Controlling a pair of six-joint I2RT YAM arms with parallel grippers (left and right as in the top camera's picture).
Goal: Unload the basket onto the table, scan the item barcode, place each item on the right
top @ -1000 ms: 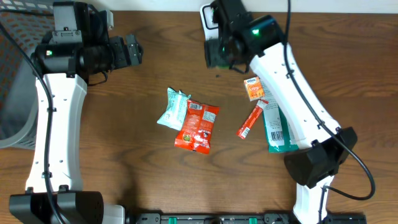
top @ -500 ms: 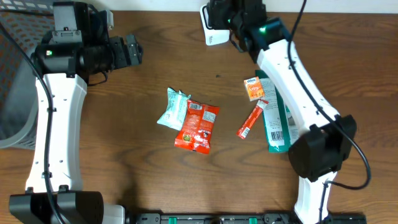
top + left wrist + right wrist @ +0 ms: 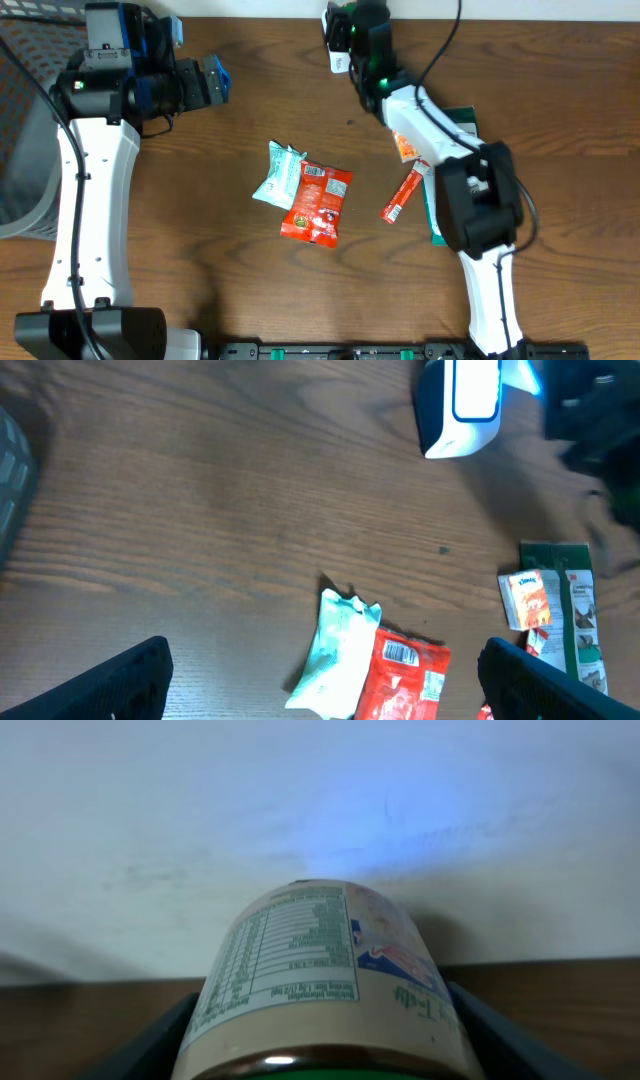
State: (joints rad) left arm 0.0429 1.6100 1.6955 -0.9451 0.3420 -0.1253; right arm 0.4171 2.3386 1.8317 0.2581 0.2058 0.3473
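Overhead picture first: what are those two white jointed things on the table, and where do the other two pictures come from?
Those are two robot arms, seen by a camera fixed above the table. The other pictures come from a small camera on each arm's wrist. The left fingers stand wide apart, empty. The right fingers grip a labelled jar. On the wood lie a red packet, a pale green packet, an orange stick, a small orange packet and a green packet. The white box at the far edge is probably the barcode scanner.
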